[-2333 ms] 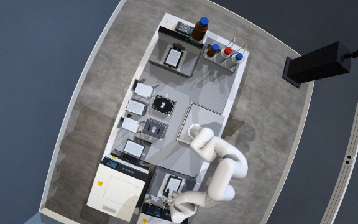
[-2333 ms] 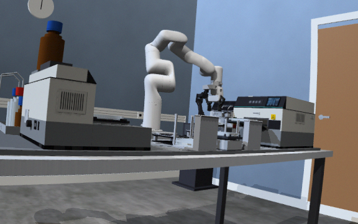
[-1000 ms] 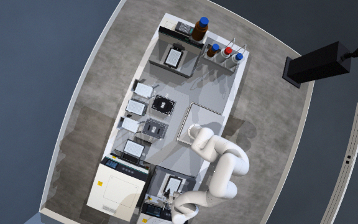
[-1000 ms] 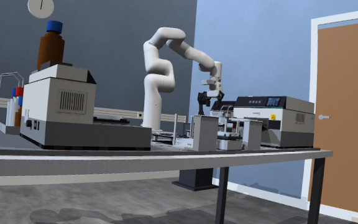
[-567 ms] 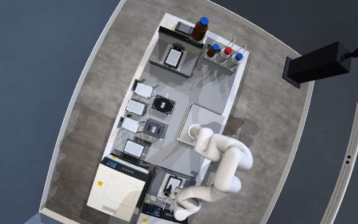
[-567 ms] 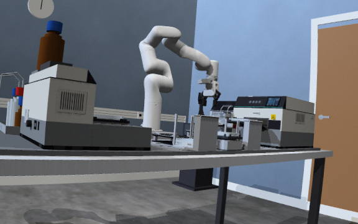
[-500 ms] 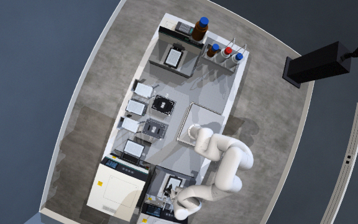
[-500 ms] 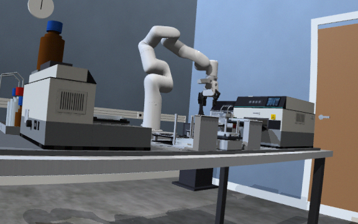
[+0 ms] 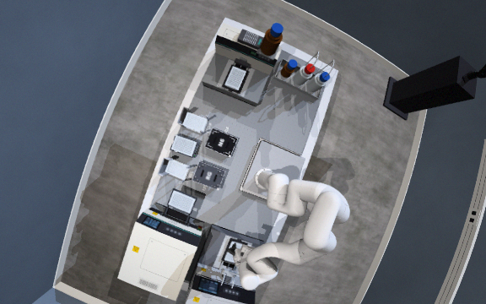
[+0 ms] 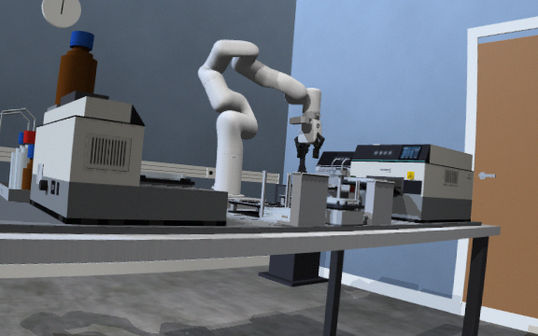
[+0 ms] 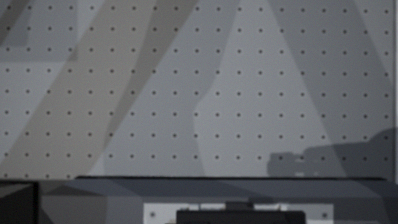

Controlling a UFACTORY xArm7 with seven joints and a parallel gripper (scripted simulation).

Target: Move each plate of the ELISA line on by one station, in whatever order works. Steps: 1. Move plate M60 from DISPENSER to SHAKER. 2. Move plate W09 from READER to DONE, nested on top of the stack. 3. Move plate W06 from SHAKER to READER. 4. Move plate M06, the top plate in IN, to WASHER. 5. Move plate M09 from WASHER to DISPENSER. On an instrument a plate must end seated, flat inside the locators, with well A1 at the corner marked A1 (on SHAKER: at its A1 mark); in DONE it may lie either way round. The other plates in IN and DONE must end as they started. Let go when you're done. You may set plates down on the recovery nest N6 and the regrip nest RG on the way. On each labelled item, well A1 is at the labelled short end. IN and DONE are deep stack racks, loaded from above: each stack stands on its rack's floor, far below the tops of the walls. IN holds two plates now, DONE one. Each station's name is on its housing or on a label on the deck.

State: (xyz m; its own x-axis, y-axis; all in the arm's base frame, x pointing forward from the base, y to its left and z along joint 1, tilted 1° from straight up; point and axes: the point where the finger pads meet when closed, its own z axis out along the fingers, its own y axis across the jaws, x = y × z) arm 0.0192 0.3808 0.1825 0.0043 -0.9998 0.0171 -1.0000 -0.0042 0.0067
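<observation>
My gripper [image 9: 235, 252] is open and empty. It hangs above the deck of the dark instrument [image 9: 226, 262] at the end of the table next to the big white box, and in the side view [image 10: 309, 151] it stands well above the stations. A white well plate [image 9: 229, 255] lies in that instrument, partly hidden under my wrist. Other well plates lie on the white box's tray [image 9: 180, 202], in the far instrument [image 9: 235, 78] and in three stations along the table's edge [image 9: 184, 145]. The wrist view shows perforated deck [image 11: 200, 90] and only the instrument's near edge [image 11: 240, 212]. Plate labels are too small to read.
Two dark nests [image 9: 222, 143] [image 9: 211, 174] sit mid-deck. A brown bottle [image 9: 271, 41] stands on the far instrument and a rack holds three smaller bottles [image 9: 308, 72]. A raised tray [image 9: 274, 166] surrounds my arm's base. Tall rack walls [image 10: 308, 198] stand near the table's front edge.
</observation>
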